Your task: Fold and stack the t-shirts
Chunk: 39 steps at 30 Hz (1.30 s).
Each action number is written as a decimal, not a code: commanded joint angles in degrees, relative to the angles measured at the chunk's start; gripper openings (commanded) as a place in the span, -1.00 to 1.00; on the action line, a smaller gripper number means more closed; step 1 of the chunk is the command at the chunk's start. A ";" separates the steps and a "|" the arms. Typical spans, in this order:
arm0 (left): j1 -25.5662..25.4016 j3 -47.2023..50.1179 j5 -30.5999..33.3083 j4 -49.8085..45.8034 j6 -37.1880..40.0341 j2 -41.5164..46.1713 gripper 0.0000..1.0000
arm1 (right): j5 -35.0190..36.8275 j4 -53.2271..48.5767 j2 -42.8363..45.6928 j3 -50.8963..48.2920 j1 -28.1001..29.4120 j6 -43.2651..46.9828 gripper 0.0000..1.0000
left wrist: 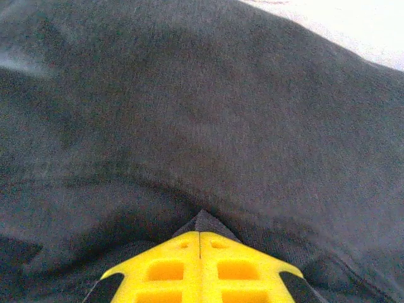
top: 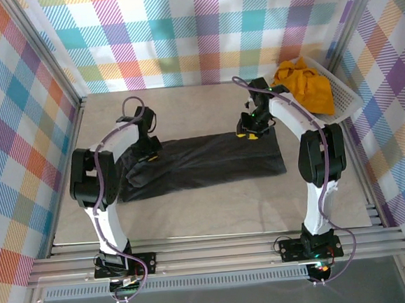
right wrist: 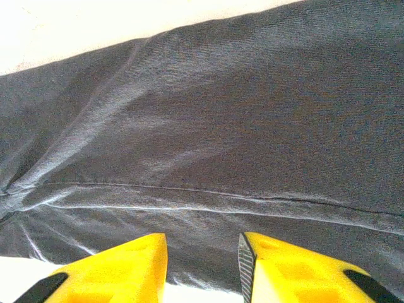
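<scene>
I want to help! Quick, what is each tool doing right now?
Left tool: closed, pinching the black shirt.
Right tool: open, over it.

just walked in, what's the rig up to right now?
Both arms are on the black t-shirt, which lies spread across the table. The left gripper is shut, pinching a ridge of fabric near its left end. The right gripper is at the right end, jaws apart over the cloth, gripping nothing. The mustard t-shirt lies crumpled in the white basket at far right; nothing is stacked yet.
</scene>
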<state>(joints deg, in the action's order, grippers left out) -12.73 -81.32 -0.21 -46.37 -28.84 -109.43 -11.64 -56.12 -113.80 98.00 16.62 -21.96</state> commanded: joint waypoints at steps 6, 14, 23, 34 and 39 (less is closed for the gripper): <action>-4.68 7.39 -6.64 -0.89 -12.08 9.76 -1.00 | -0.84 0.96 4.65 -3.21 0.20 0.33 -0.28; -10.94 14.34 -7.53 0.47 -26.24 14.05 -1.00 | -1.44 2.65 7.11 -7.54 0.20 0.39 -0.29; -15.79 16.64 -4.51 -2.50 -31.36 16.43 -1.00 | -2.01 4.32 8.17 -11.66 0.24 -0.05 -0.28; -14.44 18.32 0.14 -7.89 -30.29 26.78 -0.44 | 0.57 8.43 9.77 -22.77 -9.99 -10.35 -0.24; -7.90 21.45 1.92 -8.39 -29.93 32.98 -0.20 | 0.00 10.78 9.75 -25.49 -15.46 -13.13 -0.25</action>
<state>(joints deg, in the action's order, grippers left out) -24.56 -61.95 -0.62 -52.25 -59.02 -79.29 -11.20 -47.42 -106.13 72.90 2.15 -31.57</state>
